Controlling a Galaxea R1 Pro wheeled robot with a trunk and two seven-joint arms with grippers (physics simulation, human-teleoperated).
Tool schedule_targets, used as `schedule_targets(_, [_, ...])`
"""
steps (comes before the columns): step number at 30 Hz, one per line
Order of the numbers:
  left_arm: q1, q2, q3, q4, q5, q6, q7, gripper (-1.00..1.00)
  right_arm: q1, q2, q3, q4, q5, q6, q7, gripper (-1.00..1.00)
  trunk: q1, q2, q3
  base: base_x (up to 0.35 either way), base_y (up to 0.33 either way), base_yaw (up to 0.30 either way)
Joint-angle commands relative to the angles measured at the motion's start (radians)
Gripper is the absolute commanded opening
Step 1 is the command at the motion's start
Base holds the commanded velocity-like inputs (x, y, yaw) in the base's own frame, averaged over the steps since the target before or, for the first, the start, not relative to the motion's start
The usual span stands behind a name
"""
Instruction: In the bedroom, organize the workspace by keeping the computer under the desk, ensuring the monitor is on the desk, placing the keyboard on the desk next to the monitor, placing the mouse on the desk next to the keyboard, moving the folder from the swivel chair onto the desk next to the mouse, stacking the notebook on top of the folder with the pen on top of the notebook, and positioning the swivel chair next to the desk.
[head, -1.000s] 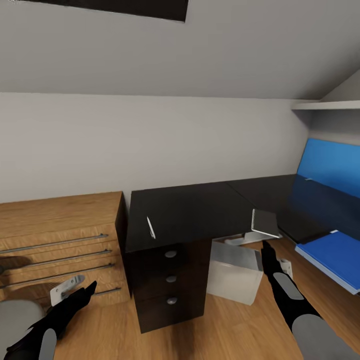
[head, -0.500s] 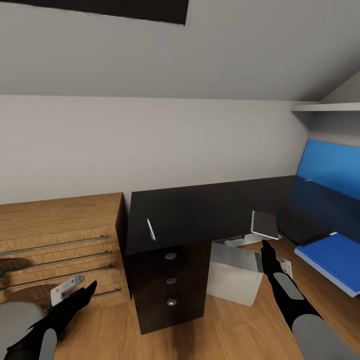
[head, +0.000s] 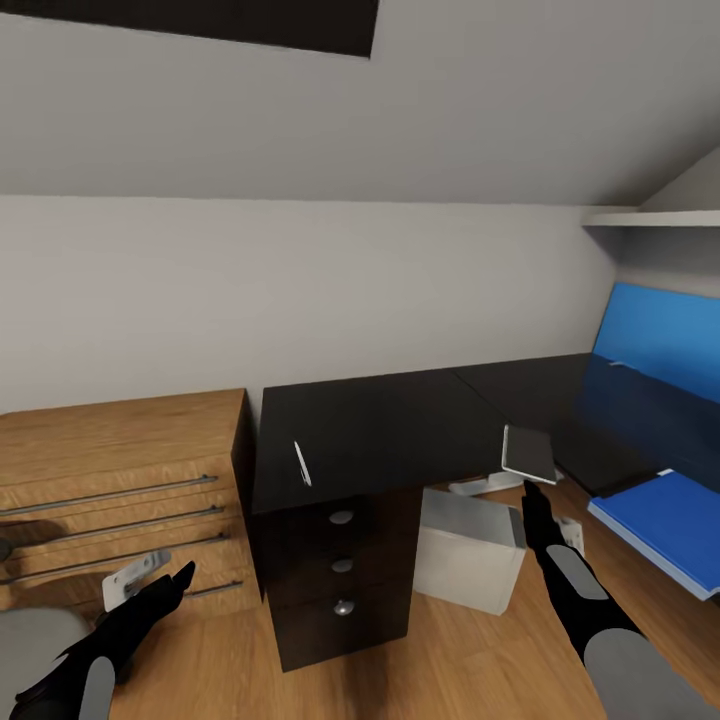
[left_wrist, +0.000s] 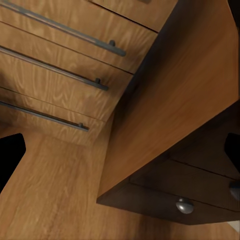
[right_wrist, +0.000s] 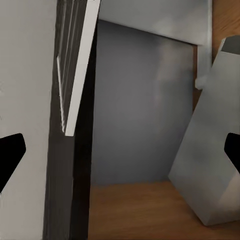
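Facing the black table (head: 400, 420). Pen (head: 302, 464) lies near its front edge above the drawers, long axis running front to back, slightly slanted. Notebook (head: 528, 452) overhangs the table's front edge, just ahead of my right pincer (head: 531, 497); that arm is nearer it. Computer (head: 470, 545) sits on the floor under the table. Left pincer (head: 178, 578) hangs low by the wooden dresser (head: 110, 470). Both pincers: fingers apart, holding nothing.

desk (head: 400, 420) running out of the head view's right edge, computer (head: 470, 545) partly hidden beneath it, blue sheet (head: 665, 520) cut off at the right edge, pen (head: 302, 464) too thin for detail
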Motion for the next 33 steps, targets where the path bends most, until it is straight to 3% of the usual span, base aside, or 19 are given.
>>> schedule_targets(1, [-0.001, -0.001, 0.003, -0.001, 0.004, 0.006, -0.005, 1.0, -0.001, 0.0, 0.001, 0.001, -0.011, -0.003, 0.006, 1.0, -0.004, 0.007, 0.002, 0.0, 0.0, 0.0])
schedule_targets(18, [-0.001, -0.003, 0.001, -0.001, 0.004, 0.005, -0.006, 1.0, -0.001, -0.001, -0.001, 0.002, -0.009, -0.003, 0.005, 1.0, -0.012, 0.021, 0.008, 0.002, 0.0, 0.0])
schedule_targets(33, [-0.001, -0.003, 0.0, -0.001, 0.004, 0.005, -0.006, 1.0, -0.001, -0.001, -0.001, 0.002, -0.009, -0.003, 0.005, 1.0, -0.012, 0.021, 0.008, 0.103, 0.0, 0.0])
